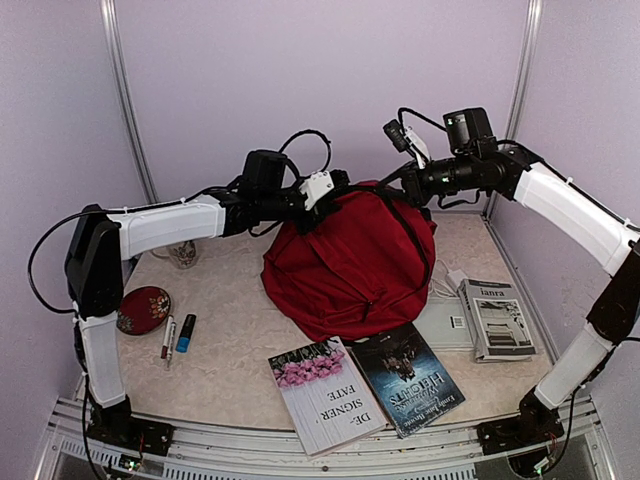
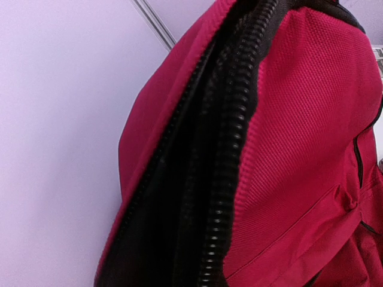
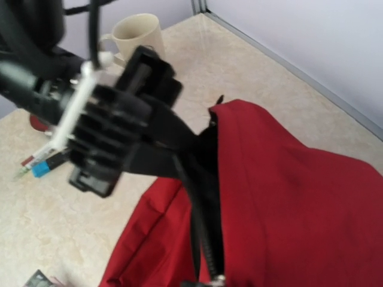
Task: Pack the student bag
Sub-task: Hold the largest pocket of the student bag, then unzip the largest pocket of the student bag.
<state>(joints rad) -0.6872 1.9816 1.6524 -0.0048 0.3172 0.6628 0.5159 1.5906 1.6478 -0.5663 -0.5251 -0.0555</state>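
Observation:
The student bag (image 1: 350, 255) is a dark-red backpack standing in a heap at the table's middle, its top pulled up to a peak. My left gripper (image 1: 335, 190) reaches in from the left and is shut on the black edge at the bag's top; the right wrist view shows it (image 3: 179, 143) pinching that black fabric. The left wrist view is filled by the bag (image 2: 299, 137) and its black zipper (image 2: 230, 161). My right gripper (image 1: 398, 184) is shut at the bag's top from the right. Its fingers are hidden, and the zipper (image 3: 206, 239) runs straight down to them.
Two books (image 1: 325, 395) (image 1: 408, 378) lie at the front, a booklet (image 1: 497, 318) and a white box (image 1: 445, 325) to the right. A red dish (image 1: 143, 308), a pen (image 1: 168, 337) and a blue marker (image 1: 186, 332) lie left. A mug (image 3: 134, 36) stands behind the left arm.

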